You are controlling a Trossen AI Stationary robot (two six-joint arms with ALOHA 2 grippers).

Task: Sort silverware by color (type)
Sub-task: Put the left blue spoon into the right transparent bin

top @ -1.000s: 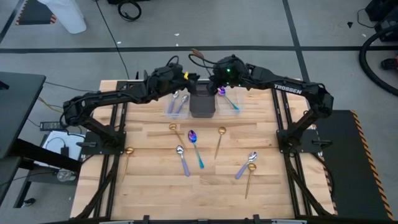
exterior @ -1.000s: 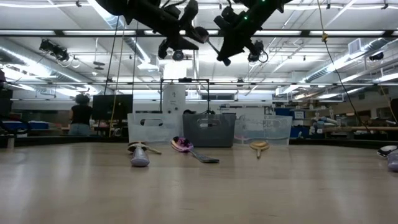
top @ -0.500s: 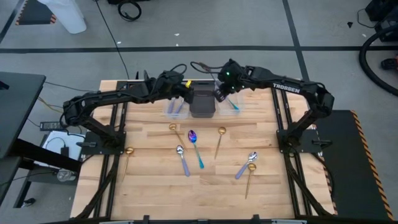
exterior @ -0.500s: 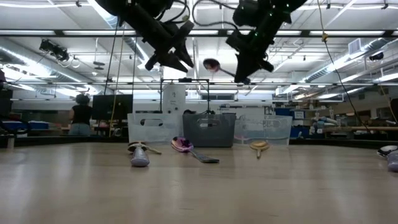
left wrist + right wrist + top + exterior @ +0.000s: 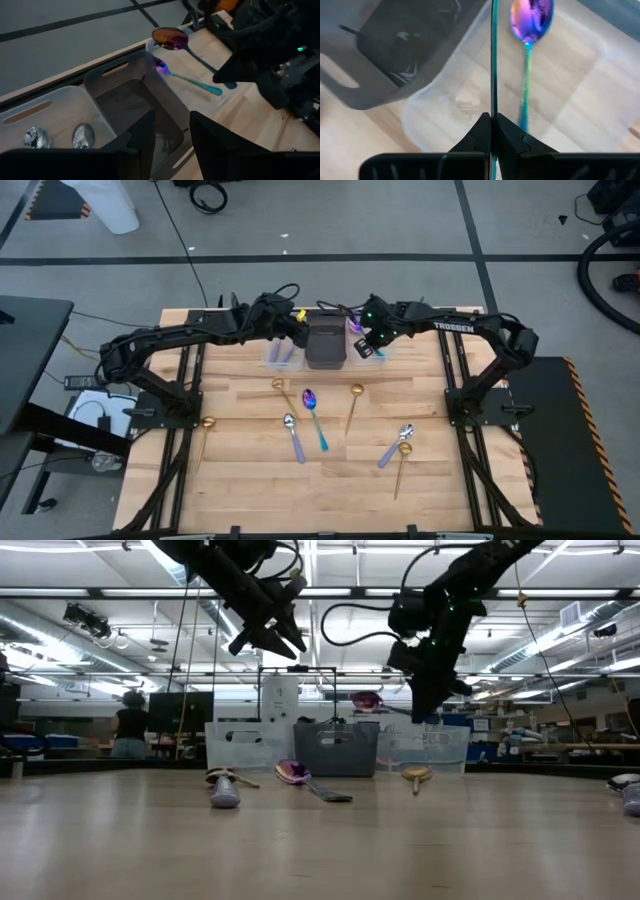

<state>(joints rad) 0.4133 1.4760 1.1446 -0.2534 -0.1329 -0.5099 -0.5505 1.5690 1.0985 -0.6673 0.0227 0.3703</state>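
My right gripper (image 5: 372,340) (image 5: 430,712) hangs over the right clear bin (image 5: 372,352), shut on a spoon with an iridescent purple bowl (image 5: 367,700) and a teal handle. A second purple-and-teal spoon (image 5: 530,20) lies flat inside that bin. My left gripper (image 5: 297,322) (image 5: 170,135) is open and empty, above the left clear bin (image 5: 30,112), where two silver-bowled spoons (image 5: 82,135) lie. Several more spoons lie on the wood: gold ones (image 5: 353,405), lavender-handled ones (image 5: 293,435) and one purple-and-teal (image 5: 314,408). My right gripper pinches the spoon's teal handle (image 5: 493,100) between its two fingertips (image 5: 482,127), coming from above and slanting down. The thin handle stands edge-on in the jaws. The spoon is lifted clear and sticks out nearly level, its bowl (image 5: 170,37) pointing toward the dark bin.
A dark grey bin (image 5: 325,345) stands between the two clear bins at the table's far edge. Both arms crowd that far strip. Spoons are scattered over the middle of the table (image 5: 250,480). A person (image 5: 130,725) stands far back in the room.
My right gripper has come down from high over the dark bin toward the right clear bin, shifting to the table's right and carrying the purple-and-teal spoon, whose bowl has dropped to just above the bin rims. The spoons on the table have stayed put.
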